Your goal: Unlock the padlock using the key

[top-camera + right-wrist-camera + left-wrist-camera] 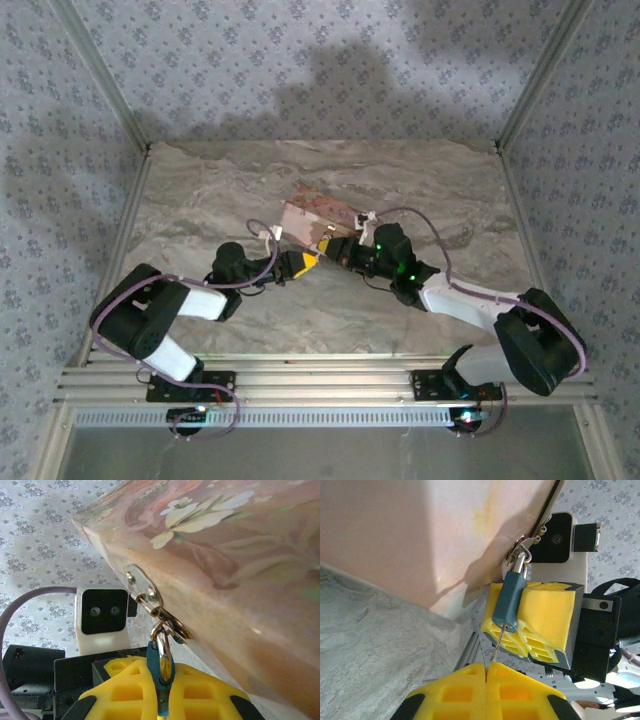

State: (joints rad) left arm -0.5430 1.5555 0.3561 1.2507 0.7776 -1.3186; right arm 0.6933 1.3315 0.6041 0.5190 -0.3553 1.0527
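Note:
The blue padlock point(510, 600) hangs by its metal loop point(163, 649) from the hasp of the pink picture-printed box point(240, 555). My right gripper point(161, 672) is shut on the padlock body, its yellow fingers point(546, 611) on either side of it. The thin key point(499, 644) runs from the tips of my left gripper point(485, 668) up into the keyhole in the padlock's end. The left gripper is shut on the key's head, which is hidden between the pads. Seen from above, the left gripper point(301, 263) and right gripper point(337, 251) meet tip to tip at the near corner of the box point(318, 214).
The box stands on the marbled tabletop point(420, 185) near its middle. Aluminium frame posts point(128, 230) rise along both sides and a rail runs along the near edge. A purple cable point(425, 222) loops over the right arm.

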